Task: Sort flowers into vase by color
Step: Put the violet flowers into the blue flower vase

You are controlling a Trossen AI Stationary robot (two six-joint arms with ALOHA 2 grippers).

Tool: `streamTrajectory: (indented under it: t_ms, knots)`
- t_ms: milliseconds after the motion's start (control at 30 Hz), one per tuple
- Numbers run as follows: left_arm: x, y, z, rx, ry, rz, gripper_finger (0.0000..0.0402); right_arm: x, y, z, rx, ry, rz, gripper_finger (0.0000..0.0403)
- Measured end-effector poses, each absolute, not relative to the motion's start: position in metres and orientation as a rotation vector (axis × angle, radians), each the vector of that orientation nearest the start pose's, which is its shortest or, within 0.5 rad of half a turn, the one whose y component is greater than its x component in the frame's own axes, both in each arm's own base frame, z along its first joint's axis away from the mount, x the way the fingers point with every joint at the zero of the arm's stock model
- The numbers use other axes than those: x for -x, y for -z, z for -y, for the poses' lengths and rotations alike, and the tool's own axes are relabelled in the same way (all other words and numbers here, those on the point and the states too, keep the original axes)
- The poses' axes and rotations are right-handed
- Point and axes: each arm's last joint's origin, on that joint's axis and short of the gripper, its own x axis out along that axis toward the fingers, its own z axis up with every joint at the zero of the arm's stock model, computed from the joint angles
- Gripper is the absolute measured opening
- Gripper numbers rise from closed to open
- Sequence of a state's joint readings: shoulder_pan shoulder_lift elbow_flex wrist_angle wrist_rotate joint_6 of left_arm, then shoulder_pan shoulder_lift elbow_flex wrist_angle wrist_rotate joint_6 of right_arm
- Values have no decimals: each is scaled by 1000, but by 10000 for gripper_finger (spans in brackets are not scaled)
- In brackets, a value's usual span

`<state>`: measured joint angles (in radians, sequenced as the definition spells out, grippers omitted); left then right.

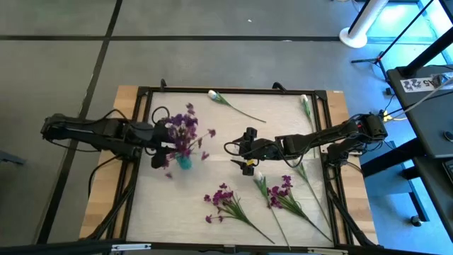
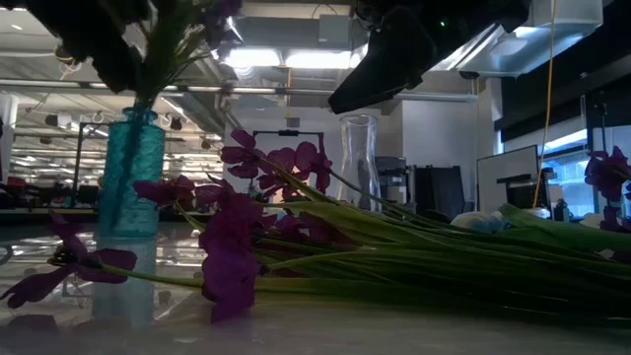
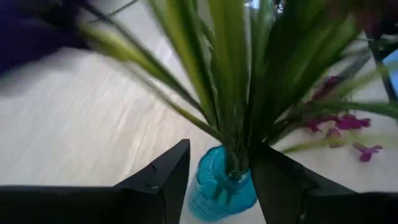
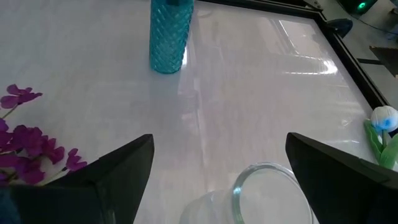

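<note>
A bunch of purple flowers stands with its green stems in the teal vase. My left gripper is open, with a finger on either side of the stems just above the vase's mouth. My right gripper is open over the clear glass vase, which stands upright on the table below and between its fingers. Two purple bunches and a white bud lie near the table's near edge. Two more white flowers lie at the far edge. My left gripper's fingers stand close beside the green stems where they leave the teal vase's mouth. Whether a finger touches the leaves, I cannot tell. The stems stand upright in the vase, which rests on the table.
A black frame runs around the white mat. In the low view, the lying purple bunches fill the foreground. Bare mat lies between the two vases. Beyond the table's right edge stand cables and equipment.
</note>
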<state>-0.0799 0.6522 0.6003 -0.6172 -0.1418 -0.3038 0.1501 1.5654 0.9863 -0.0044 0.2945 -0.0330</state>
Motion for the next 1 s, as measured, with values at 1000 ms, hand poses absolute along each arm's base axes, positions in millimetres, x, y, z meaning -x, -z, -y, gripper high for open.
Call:
streamTrajectory:
  t_ms: [1000]
  knots:
    - [-140,-230,22,141,-150,-565,4,-339,-234,-45,152,48,-505,363]
